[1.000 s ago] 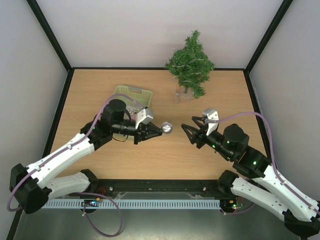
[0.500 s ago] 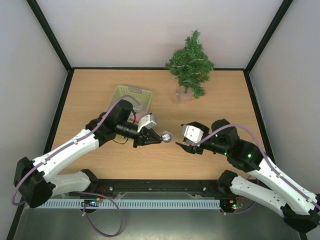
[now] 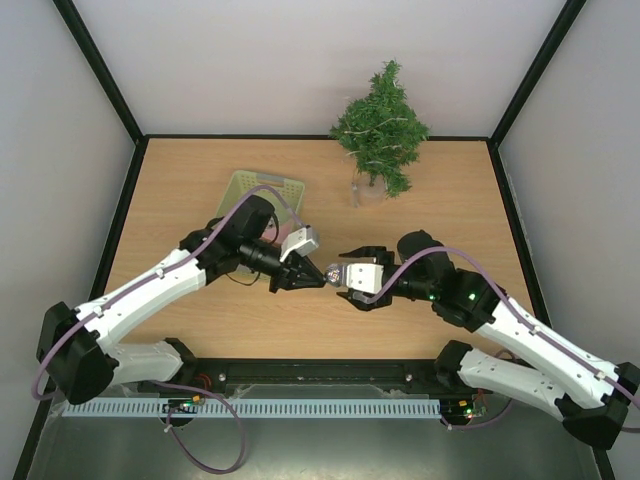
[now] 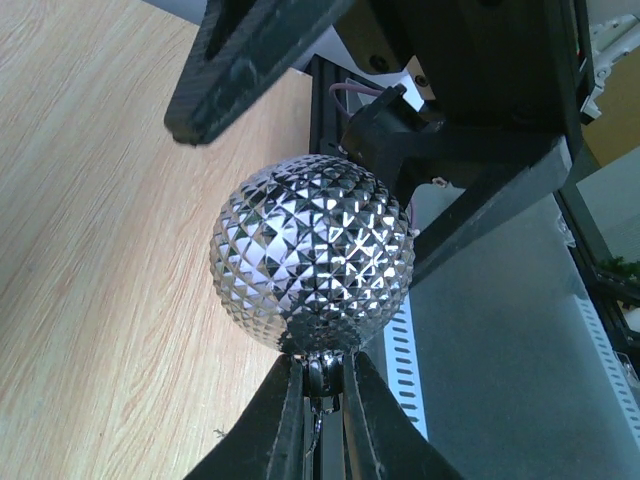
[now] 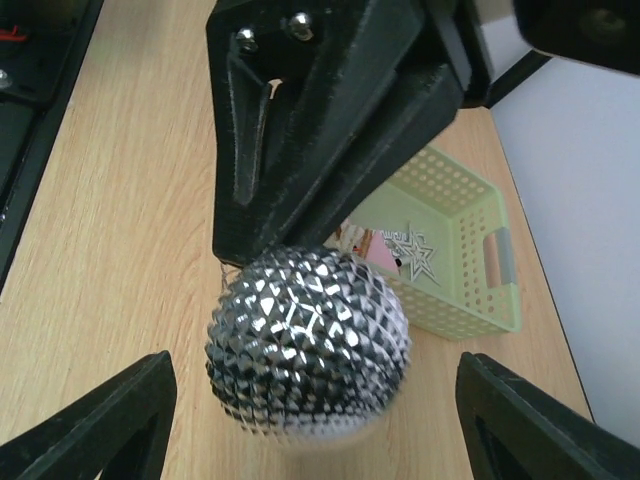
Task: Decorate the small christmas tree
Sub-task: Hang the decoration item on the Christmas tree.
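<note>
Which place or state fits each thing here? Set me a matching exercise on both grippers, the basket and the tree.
Things:
1. left gripper
2. right gripper
3. pale green basket
4. small christmas tree

Places or states:
A. open, a finger each side of the silver ball
B. far side of the table, right of centre
C. shut on the silver ball's cap
D. beyond the left arm, ornaments inside

Pairs: 1-C, 2-A, 3-D, 4-B

The overhead camera looks down from 6 o'clock; the wrist cameras face 3 and 9 o'clock, sharing the silver ball (image 4: pixel 312 255) close-up.
</note>
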{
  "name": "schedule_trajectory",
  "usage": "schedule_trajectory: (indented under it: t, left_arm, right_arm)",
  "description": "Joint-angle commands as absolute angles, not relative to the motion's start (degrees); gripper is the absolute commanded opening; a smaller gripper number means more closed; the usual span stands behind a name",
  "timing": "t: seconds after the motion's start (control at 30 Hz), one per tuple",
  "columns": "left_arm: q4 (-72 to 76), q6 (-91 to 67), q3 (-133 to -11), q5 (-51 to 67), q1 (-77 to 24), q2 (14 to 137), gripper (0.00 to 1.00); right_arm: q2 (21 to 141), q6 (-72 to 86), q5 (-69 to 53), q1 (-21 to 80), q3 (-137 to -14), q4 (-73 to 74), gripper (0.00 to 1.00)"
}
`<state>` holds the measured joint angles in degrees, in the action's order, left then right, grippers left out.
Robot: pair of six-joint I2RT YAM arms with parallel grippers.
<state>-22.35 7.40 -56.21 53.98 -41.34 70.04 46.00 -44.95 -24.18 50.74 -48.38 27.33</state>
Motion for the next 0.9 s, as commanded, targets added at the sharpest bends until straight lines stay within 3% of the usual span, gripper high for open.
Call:
schedule_trajectory:
  t: [0.0,0.43,0.67,0.87]
  left_arm:
    - [-24.0,8.2,-57.9,56.1,-41.1,71.0,0.04]
    - [-25.8,9.4,-59.0,58.4,-41.1,73.3,0.04]
    - [-26.1,9.1,-58.7,58.5,-41.2,74.6,0.04]
    - [-23.4,5.8,-59.3,57.7,-41.1,73.1,0.16]
  right_arm:
    - [47.9,-49.7,-22.9,52.2,-50.3,25.7,0.74]
    - [47.8,-50.7,-22.0,53.8,-48.9,25.4,0.65]
    - [46.5,-49.3,-22.5,53.9,-46.7,23.8,0.51]
    - [44.4,-46.2,-20.9,53.9,-43.8,20.1,0.46]
